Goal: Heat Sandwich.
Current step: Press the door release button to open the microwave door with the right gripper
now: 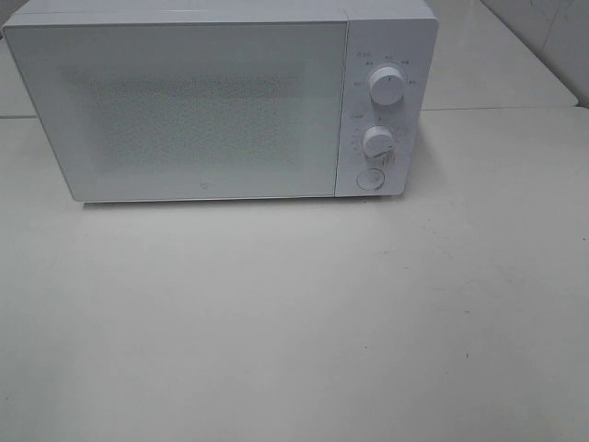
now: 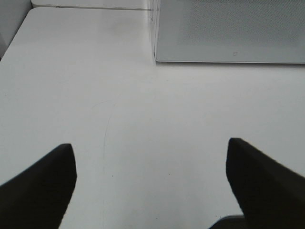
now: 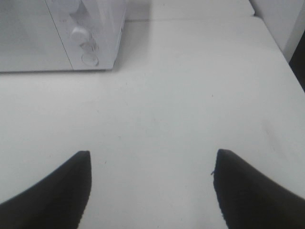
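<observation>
You're looking at what reads as a lab bench set up as a kitchen corner rather than a home kitchen. The only kitchen item is the white microwave (image 1: 184,101), door shut, with an upper dial (image 1: 386,85), a lower dial (image 1: 378,141) and a round button (image 1: 369,180) on its right-hand panel. It stands on a plain white table (image 1: 294,322) that spreads wide in front of the microwave. A second white tabletop (image 1: 497,64) butts up behind the microwave, and a pale wall (image 1: 552,28) rises beyond that.
</observation>
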